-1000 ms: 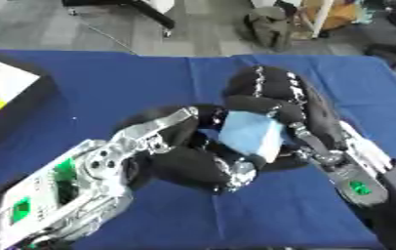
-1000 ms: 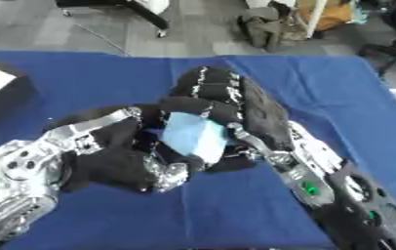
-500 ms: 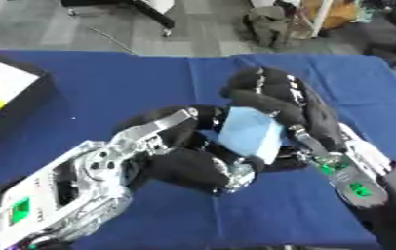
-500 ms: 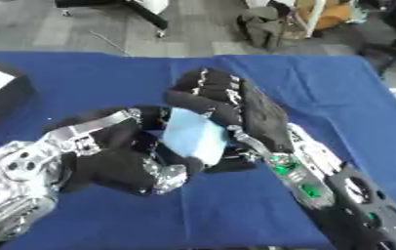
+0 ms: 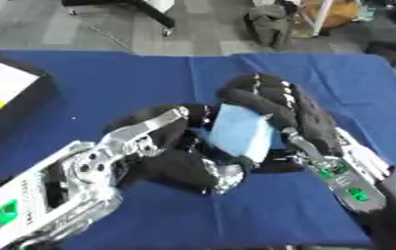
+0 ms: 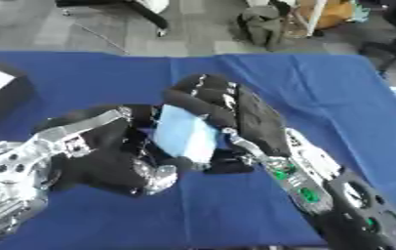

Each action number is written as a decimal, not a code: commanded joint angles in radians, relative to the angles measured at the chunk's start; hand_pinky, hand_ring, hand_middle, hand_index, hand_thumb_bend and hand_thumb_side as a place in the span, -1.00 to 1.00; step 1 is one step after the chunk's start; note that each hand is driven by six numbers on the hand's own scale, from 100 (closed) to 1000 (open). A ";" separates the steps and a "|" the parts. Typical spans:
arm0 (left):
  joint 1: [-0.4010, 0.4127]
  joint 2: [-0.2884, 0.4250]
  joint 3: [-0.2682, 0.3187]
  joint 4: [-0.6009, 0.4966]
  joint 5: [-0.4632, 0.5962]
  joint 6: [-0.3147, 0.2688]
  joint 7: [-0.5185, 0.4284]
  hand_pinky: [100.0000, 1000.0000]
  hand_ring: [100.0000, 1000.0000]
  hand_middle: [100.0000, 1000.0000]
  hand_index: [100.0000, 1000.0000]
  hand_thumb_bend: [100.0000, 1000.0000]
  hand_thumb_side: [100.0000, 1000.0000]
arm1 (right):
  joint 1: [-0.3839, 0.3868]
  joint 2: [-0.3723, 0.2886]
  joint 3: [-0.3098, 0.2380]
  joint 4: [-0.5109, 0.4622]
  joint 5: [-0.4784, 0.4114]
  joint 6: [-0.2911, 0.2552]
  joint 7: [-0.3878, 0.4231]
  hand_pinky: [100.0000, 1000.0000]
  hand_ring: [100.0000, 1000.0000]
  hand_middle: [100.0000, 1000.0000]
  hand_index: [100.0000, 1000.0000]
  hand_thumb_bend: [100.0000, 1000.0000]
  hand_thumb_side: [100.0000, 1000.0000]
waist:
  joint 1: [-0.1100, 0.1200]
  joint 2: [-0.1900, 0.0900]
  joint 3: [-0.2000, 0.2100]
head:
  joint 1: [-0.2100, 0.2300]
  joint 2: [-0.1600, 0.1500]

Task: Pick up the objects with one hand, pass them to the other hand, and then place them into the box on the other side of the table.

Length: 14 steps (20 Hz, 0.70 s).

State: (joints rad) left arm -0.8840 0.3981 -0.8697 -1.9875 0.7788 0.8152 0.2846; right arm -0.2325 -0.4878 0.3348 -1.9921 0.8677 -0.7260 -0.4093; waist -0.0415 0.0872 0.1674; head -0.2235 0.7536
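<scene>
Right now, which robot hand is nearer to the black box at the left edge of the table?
Left. The left robot hand lies between the black box and the light blue object; the right robot hand is beyond that object.

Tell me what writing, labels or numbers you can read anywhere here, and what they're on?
None can be read.
Light blue object held between the left hand and right hand: plain, no print visible.
Green patches on the right forearm and left forearm: no legible text.
Box at the left edge: white and yellow contents, no words legible.
</scene>
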 commanded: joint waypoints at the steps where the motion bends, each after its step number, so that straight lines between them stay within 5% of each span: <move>1: -0.011 0.025 0.027 -0.012 -0.017 0.032 0.030 -0.04 -0.09 -0.40 -0.39 -1.00 -1.00 | -0.001 -0.011 0.000 -0.008 -0.006 0.004 0.018 0.46 0.55 0.96 1.00 -0.77 -1.00 | 0.003 -0.010 -0.001 | 0.006 -0.011; 7: -0.005 0.032 0.031 -0.012 -0.021 0.029 0.025 -0.04 -0.09 -0.40 -0.39 -1.00 -1.00 | -0.002 -0.012 -0.005 -0.008 -0.025 0.020 0.042 0.60 0.72 1.00 1.00 -0.86 -1.00 | 0.003 -0.010 -0.002 | 0.006 -0.012; 14: 0.000 0.040 0.033 -0.012 -0.026 0.026 0.025 -0.05 -0.09 -0.40 -0.39 -1.00 -1.00 | -0.001 -0.011 -0.015 -0.008 -0.021 0.047 0.016 0.62 0.78 1.00 1.00 -0.73 -1.00 | 0.003 -0.010 -0.004 | 0.008 -0.013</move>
State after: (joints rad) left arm -0.8717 0.4152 -0.8605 -1.9888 0.7571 0.8179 0.2820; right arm -0.2278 -0.4875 0.3334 -1.9904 0.8480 -0.6841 -0.3862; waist -0.0410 0.0872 0.1654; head -0.2179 0.7530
